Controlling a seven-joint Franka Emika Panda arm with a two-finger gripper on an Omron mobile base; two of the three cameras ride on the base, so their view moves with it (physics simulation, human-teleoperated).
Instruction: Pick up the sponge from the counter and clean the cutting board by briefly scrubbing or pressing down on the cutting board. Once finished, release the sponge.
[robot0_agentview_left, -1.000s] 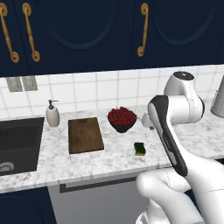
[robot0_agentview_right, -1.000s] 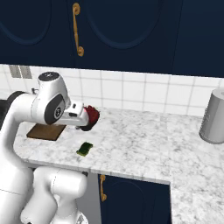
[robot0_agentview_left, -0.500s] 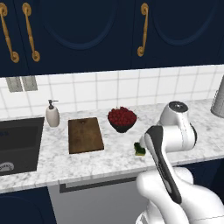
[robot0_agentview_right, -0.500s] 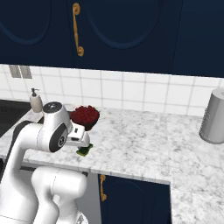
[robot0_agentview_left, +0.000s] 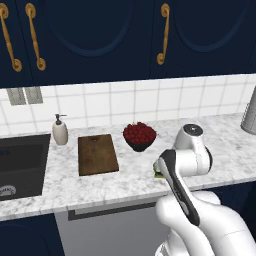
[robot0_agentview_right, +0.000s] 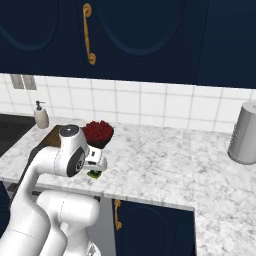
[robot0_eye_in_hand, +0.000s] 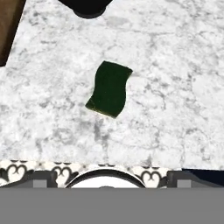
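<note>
Sponge (robot0_eye_in_hand: 109, 89) lies flat on marbled counter (robot0_eye_in_hand: 175, 87).

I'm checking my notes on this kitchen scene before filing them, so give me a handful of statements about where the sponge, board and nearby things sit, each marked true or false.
1. The small green-topped yellow sponge lies on the white-and-grey marbled stone counter. True.
2. The sponge rests on the flat dark-brown wooden cutting board. False: it lies on bare counter, apart from the board.
3. A dark bowl of red fruit stands between the board and the sponge's side of the counter. True.
4. The white soap dispenser bottle stands on the board. False: it stands on the counter between the board and the dark sink basin.
5. The board carries the bowl. False: its top is bare.
</note>
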